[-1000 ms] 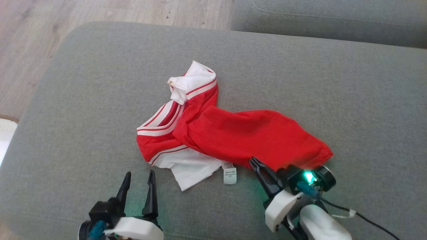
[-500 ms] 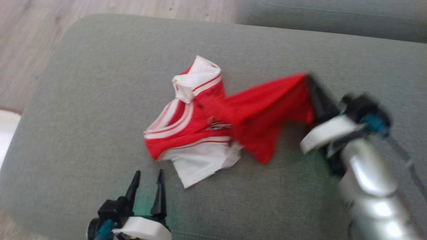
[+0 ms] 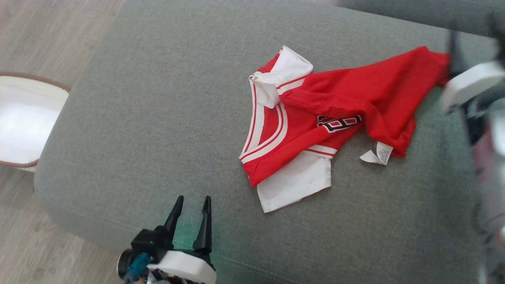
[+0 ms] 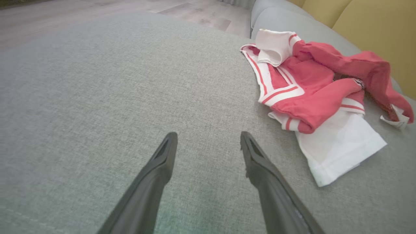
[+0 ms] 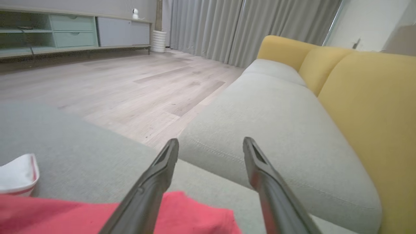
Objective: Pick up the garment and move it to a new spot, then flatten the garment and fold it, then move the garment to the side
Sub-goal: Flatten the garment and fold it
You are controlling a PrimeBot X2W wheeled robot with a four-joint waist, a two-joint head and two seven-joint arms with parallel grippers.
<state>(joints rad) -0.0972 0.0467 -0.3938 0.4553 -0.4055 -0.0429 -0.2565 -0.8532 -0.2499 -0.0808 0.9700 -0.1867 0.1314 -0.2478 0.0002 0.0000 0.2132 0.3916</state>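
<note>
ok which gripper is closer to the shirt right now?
Right. The right gripper hangs open at the red edge of the shirt, cloth just below its fingers. The left gripper sits open over bare cushion, clear of the white sleeve.

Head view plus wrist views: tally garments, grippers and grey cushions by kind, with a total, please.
Garments: 1, the red and white garment
Grippers: 2, the left gripper and the right gripper, both open
Grey cushions: 2, the large cushion under the garment and the far cushion
Total: 5
</note>
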